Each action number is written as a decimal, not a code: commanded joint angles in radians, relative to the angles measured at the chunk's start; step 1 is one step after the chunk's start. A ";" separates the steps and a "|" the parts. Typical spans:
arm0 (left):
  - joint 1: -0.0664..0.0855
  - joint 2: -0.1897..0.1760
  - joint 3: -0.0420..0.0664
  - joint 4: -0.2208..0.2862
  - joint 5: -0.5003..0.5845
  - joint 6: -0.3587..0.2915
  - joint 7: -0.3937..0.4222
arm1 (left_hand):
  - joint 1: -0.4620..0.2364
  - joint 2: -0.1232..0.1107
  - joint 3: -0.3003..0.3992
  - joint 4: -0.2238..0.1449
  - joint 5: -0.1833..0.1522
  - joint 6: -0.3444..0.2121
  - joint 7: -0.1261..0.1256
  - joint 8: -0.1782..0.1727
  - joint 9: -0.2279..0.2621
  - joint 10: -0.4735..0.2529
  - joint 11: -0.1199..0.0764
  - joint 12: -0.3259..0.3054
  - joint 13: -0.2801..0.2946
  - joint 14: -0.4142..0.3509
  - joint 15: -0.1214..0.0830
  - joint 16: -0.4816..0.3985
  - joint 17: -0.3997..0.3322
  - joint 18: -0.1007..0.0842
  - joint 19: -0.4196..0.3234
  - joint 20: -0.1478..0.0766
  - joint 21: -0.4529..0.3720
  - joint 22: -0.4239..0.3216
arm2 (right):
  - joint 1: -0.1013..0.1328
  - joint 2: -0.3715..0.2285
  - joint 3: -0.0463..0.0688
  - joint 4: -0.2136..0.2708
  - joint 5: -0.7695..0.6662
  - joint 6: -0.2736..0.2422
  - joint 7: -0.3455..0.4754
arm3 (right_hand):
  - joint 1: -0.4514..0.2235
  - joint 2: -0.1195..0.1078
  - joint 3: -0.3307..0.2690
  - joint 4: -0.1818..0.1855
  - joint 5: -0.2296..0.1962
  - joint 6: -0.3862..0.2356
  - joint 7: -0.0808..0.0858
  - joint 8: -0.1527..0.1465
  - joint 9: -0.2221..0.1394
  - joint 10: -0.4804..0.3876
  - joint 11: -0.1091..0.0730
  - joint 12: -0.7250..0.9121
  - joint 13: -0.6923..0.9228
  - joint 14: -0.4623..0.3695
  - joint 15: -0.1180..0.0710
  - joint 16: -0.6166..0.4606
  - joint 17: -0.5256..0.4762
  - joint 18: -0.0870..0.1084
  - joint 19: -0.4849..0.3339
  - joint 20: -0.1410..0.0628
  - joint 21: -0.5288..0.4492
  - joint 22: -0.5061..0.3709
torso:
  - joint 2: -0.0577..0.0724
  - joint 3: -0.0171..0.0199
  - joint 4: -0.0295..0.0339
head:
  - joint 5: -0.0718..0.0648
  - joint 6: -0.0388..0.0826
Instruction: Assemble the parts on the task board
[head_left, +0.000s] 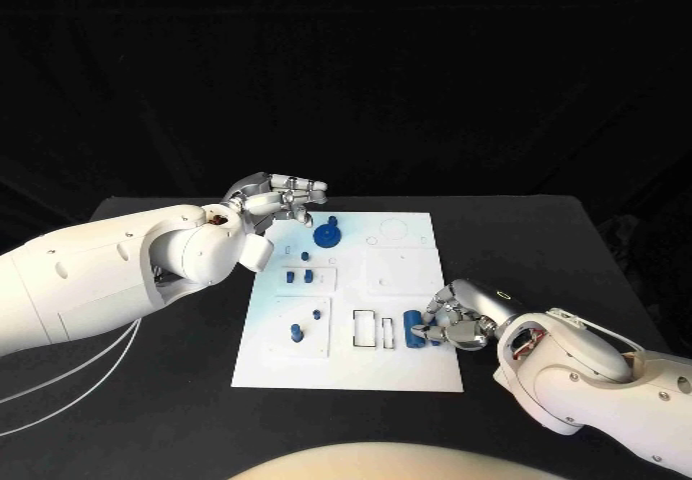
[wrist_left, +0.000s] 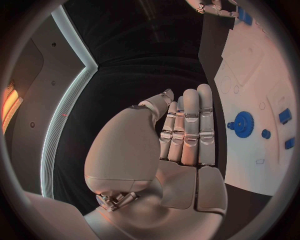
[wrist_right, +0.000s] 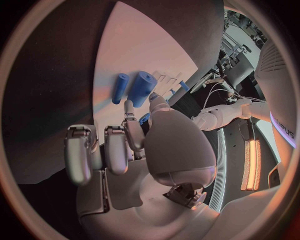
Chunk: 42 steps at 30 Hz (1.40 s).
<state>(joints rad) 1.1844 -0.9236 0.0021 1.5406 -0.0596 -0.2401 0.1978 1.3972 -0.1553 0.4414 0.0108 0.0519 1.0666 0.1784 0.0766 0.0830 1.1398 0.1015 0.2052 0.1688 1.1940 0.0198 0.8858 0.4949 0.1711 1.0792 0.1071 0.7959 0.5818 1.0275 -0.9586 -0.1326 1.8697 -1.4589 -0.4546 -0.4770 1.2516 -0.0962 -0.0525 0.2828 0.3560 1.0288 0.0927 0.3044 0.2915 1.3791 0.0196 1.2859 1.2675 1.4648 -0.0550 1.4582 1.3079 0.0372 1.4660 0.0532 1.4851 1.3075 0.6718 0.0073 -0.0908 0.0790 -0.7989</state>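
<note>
The right hand (head_left: 459, 318) sits low over the near right corner of the task board (head_left: 411, 375), which lies in the middle of the black table (head_left: 577, 250). Its fingers (wrist_right: 115, 150) curl downward toward the board, and in the right wrist view a blue part (wrist_right: 144, 118) shows between the thumb and a fingertip, lying on the board beyond, though most of the piece is hidden by the hand. Just beyond that hand two blue cylinders (wrist_right: 133, 88) lie side by side on the white surface, next to the upright rectangular slots (head_left: 374, 329) in the board's near half. Further left on the board, short blue pegs (head_left: 304, 327) stand in a square panel, and more blue pieces (head_left: 302, 272) sit in the panel behind it. Near the far left corner a blue gear (head_left: 329, 236) rests on the board. The left hand (head_left: 278, 195) hovers above that far left edge, holding nothing; its fingers (wrist_left: 187, 127) are straight and pressed together side by side, the thumb folded alongside.
</note>
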 joint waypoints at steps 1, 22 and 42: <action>0.000 0.000 0.001 0.003 0.007 0.014 0.006 | -0.002 0.009 -0.006 0.000 -0.001 -0.003 -0.005 0.003 -0.001 -0.008 -0.002 0.007 0.001 -0.004 -0.001 -0.006 -0.001 0.014 0.006 0.000 -0.006 -0.001 | -0.008 0.008 0.000 -0.004 -0.016 -0.001 -0.008 | 0.002 0.011 -0.006 0.001 0.005 -0.005 -0.004 0.005 0.002 -0.001 -0.008 0.003 0.002 0.068 0.000 0.004 0.064 -0.020 0.075 0.002 0.005 0.241 | 0.000 0.0001 -0.0006 | 0.001 -0.003; 0.000 -0.004 0.001 0.005 0.003 0.011 0.009 | -0.018 0.007 -0.022 0.009 -0.001 -0.005 -0.005 0.004 -0.003 -0.012 -0.001 0.012 0.002 -0.003 0.001 -0.005 -0.005 0.013 0.009 0.001 -0.012 -0.006 | -0.027 0.063 0.000 -0.051 -0.051 0.051 -0.054 | -0.008 0.001 -0.053 0.002 -0.014 -0.010 -0.006 0.015 0.015 -0.002 -0.009 0.001 0.007 0.068 -0.001 0.005 0.065 -0.019 0.072 0.001 0.000 0.240 | 0.000 -0.0005 0.0000 | 0.002 -0.001; 0.000 -0.008 0.001 0.007 0.003 0.017 0.003 | -0.021 0.007 -0.025 0.010 -0.001 -0.006 -0.005 0.004 -0.003 -0.013 -0.001 0.012 0.002 -0.002 0.001 -0.004 -0.005 0.013 0.009 0.002 -0.014 -0.007 | -0.030 0.065 0.002 -0.025 -0.077 -0.065 -0.073 | 0.086 0.030 -0.058 -0.022 0.096 0.010 -0.021 0.049 0.044 0.024 -0.022 0.027 0.044 0.072 -0.011 0.017 0.084 -0.026 0.084 -0.007 0.033 0.249 | -0.001 0.0003 -0.0007 | 0.005 0.001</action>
<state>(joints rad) 1.1843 -0.9327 0.0021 1.5446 -0.0592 -0.2398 0.1968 1.3866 -0.1447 0.4203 0.0209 0.0519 1.0632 0.1751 0.0766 0.0809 1.1326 0.1015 0.2124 0.1693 1.1940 0.0198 0.8858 0.4910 0.1711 1.0828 0.1107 0.7860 0.5767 1.0010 -0.8926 -0.1294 1.8363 -1.5290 -0.4661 -0.5350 1.3378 -0.0818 -0.1102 0.2603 0.4424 1.0220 0.0819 0.3508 0.3329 1.3966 -0.0047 1.3093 1.3080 1.4686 -0.0590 1.4717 1.3074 0.0217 1.4659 0.0534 1.5158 1.3080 0.6716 0.0070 -0.0911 0.0829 -0.7991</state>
